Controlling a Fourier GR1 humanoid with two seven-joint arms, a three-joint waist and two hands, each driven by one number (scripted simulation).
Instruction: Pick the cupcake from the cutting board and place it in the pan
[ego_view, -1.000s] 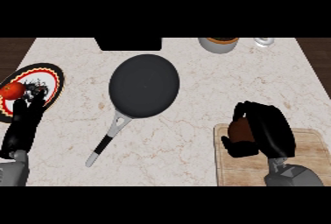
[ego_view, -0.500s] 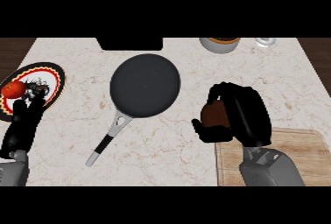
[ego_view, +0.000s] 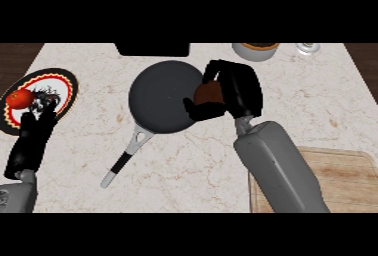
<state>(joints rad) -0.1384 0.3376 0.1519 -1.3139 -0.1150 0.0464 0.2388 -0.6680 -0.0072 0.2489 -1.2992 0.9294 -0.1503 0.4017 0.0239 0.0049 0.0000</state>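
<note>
The brown cupcake (ego_view: 209, 93) is held in my right hand (ego_view: 235, 92), whose fingers and thumb curl round it, hiding most of it. The hand hangs over the right rim of the black pan (ego_view: 164, 96), which lies mid-counter with its silver and black handle (ego_view: 125, 157) pointing toward the lower left. The wooden cutting board (ego_view: 347, 175) lies at the lower right, partly covered by my right forearm. My left hand (ego_view: 33, 135) rests open at the left edge, fingers up.
A patterned plate (ego_view: 60, 86) with a red tomato (ego_view: 21, 98) sits at the far left, just above my left hand. A bowl (ego_view: 256, 50) and a small shiny object (ego_view: 308, 48) stand at the counter's back edge. A dark appliance (ego_view: 152, 49) sits at the back centre.
My right hand has carried the cupcake up and left, from the cutting board's far left corner to over the pan's right rim. The left hand has stayed still.
</note>
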